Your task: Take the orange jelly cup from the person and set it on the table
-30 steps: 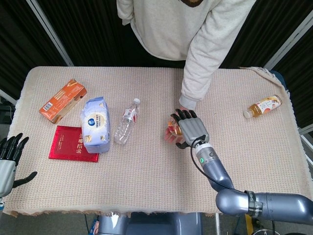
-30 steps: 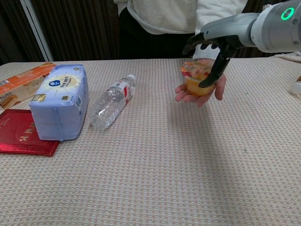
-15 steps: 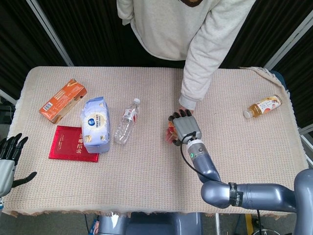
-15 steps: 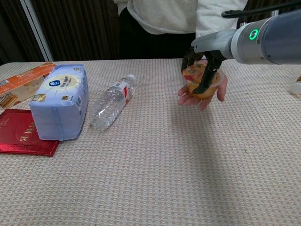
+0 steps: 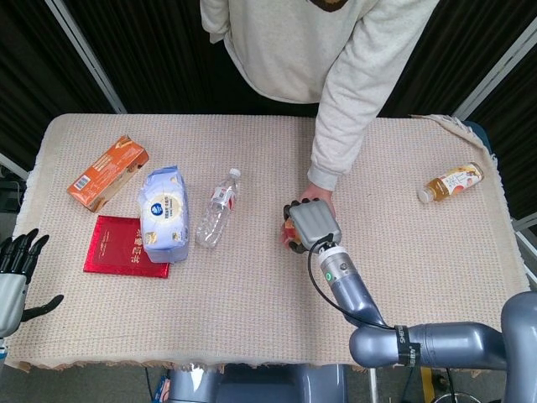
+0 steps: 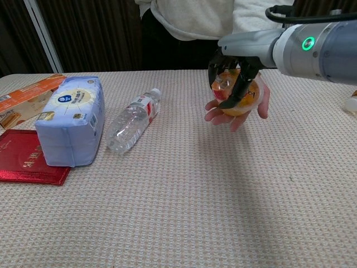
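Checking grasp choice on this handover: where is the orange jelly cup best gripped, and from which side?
Around its sidewall, from above. The orange jelly cup rests upright in the person's palm, which blocks the underside. The right hand already comes down over it, fingers curling round the wall.

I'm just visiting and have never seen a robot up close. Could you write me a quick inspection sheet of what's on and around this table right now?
Surface: table under a beige woven cloth.
Job's things: orange jelly cup on the person's hand, above the table.
Clutter: orange box, red booklet, blue-white pack, water bottle lying down, tea bottle lying down.
Hands: right hand curled over the cup; left hand over the table's edge, fingers spread, holding nothing.
Cables: black cable along the right forearm.
Surroundings: person in a pale sweatshirt, dark curtain behind.
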{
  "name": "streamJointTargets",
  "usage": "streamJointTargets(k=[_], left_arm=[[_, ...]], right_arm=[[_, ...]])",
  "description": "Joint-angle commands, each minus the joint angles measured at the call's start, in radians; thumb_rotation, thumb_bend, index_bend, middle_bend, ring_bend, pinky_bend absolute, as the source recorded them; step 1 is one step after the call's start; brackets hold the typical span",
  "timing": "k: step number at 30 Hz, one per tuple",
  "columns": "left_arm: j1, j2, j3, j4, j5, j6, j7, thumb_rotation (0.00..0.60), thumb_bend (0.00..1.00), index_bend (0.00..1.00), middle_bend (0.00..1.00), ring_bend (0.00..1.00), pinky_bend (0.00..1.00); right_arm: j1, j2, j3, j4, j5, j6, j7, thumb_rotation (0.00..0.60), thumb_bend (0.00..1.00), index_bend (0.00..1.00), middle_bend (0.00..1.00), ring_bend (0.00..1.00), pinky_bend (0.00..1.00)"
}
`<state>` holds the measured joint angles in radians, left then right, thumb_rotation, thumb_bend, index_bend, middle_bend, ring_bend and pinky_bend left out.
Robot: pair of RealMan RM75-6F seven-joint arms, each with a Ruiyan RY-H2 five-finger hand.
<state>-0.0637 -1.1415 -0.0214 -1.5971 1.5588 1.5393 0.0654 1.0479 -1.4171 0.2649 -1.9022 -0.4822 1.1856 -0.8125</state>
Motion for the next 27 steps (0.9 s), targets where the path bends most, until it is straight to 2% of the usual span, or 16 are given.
streamJointTargets(k=[1,6,13,19,24,27], left_arm=[[0.0,-0.001,0.001,0.001,0.001,0.0,0.001,0.6,0.08,0.0,0.0,0.0,0.0],[0.001,-0.002,0.001,0.0,0.003,0.002,0.006,0.6,0.08,0.0,0.0,0.0,0.0],[0.0,-0.009,0.003,0.004,0.01,0.004,0.021,0.6,0.08,0.0,0.0,0.0,0.0],[-0.001,-0.013,0.001,0.006,0.009,0.005,0.029,0.6,0.08,0.0,0.0,0.0,0.0],[-0.001,-0.016,0.001,0.007,0.01,0.005,0.038,0.6,0.08,0.0,0.0,0.0,0.0],[-0.002,-0.019,0.001,0.008,0.011,0.006,0.041,0.6,0.08,0.0,0.0,0.0,0.0]], right_arm=[[-0.027,0.042,-0.02,-0.076,-0.048,0.04,0.011,0.6,0.31,0.68,0.58,0.52,0.62],[-0.08,0.114,-0.05,-0.17,-0.095,0.093,0.029,0.6,0.32,0.69,0.58,0.52,0.62],[-0.212,0.25,-0.135,-0.247,-0.202,0.124,0.14,0.6,0.32,0.69,0.58,0.52,0.62],[-0.338,0.307,-0.227,-0.179,-0.31,0.078,0.307,0.6,0.32,0.69,0.58,0.52,0.62],[-0.417,0.279,-0.28,-0.091,-0.377,0.035,0.424,0.6,0.31,0.68,0.57,0.5,0.62],[-0.445,0.244,-0.301,-0.043,-0.401,0.011,0.458,0.6,0.31,0.62,0.5,0.45,0.58]])
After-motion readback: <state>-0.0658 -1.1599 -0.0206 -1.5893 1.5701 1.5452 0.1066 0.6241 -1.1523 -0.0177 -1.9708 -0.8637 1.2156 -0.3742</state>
